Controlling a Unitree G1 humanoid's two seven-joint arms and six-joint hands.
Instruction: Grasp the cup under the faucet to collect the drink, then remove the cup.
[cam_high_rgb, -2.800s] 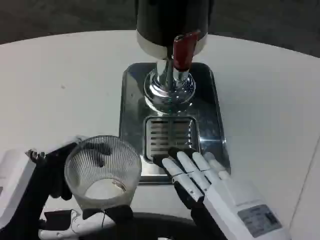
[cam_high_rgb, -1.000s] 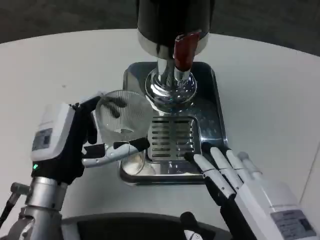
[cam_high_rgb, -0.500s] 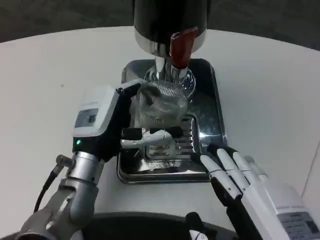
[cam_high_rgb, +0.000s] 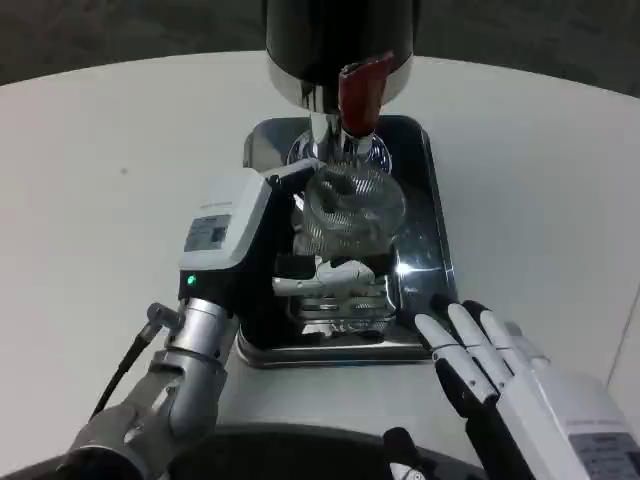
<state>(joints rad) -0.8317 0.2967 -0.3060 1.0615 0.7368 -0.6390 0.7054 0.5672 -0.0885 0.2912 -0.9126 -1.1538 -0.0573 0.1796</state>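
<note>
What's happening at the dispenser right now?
The left hand holds the clear ribbed cup over the steel drip tray, just below the faucet with the red lever. The right hand hovers open near the tray's front right corner, holding nothing. Whether any drink is flowing cannot be told.

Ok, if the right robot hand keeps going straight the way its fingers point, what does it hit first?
Probably the clear ribbed cup in the left hand: the right robot hand has its fingertips pointing toward it. Whether they would clear it is unclear, since height is hard to judge.
</note>
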